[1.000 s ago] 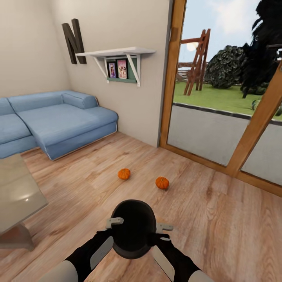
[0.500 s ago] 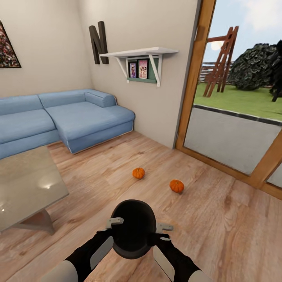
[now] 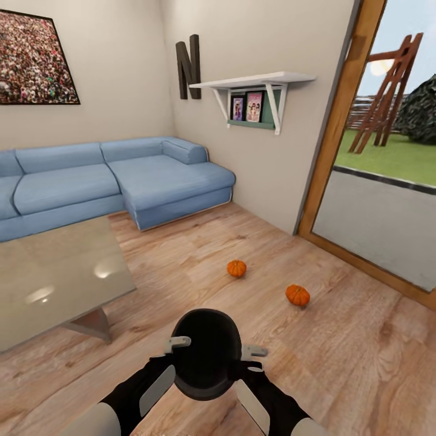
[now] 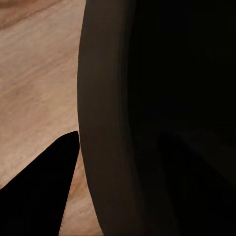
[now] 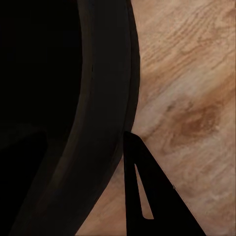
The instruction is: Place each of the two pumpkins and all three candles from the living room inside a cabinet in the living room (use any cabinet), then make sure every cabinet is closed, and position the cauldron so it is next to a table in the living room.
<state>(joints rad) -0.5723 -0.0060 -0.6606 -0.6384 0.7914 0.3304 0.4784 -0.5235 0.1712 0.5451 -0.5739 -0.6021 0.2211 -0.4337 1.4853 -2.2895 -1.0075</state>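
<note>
I hold the black cauldron (image 3: 206, 354) low in front of me, above the wood floor. My left gripper (image 3: 178, 344) is shut on its left rim and my right gripper (image 3: 253, 351) on its right rim. In the left wrist view the cauldron's dark wall (image 4: 157, 118) looms close, with one finger (image 4: 39, 191) outside it. The right wrist view has the cauldron's rim (image 5: 98, 98) with a finger (image 5: 147, 196) beside it. Two orange pumpkins (image 3: 237, 268) (image 3: 297, 295) lie on the floor ahead. The glossy grey table (image 3: 54, 278) stands at my left. The candles and the cabinet are out of view.
A blue corner sofa (image 3: 121, 181) runs along the far wall behind the table. A white wall shelf (image 3: 254, 82) hangs above the corner. A wood-framed glass door (image 3: 339, 121) closes the right side. Open floor lies between me and the pumpkins.
The whole view has swung to the left, so the sofa, table and pumpkins sit further right in the picture. The cauldron and both grippers hold the same pose.
</note>
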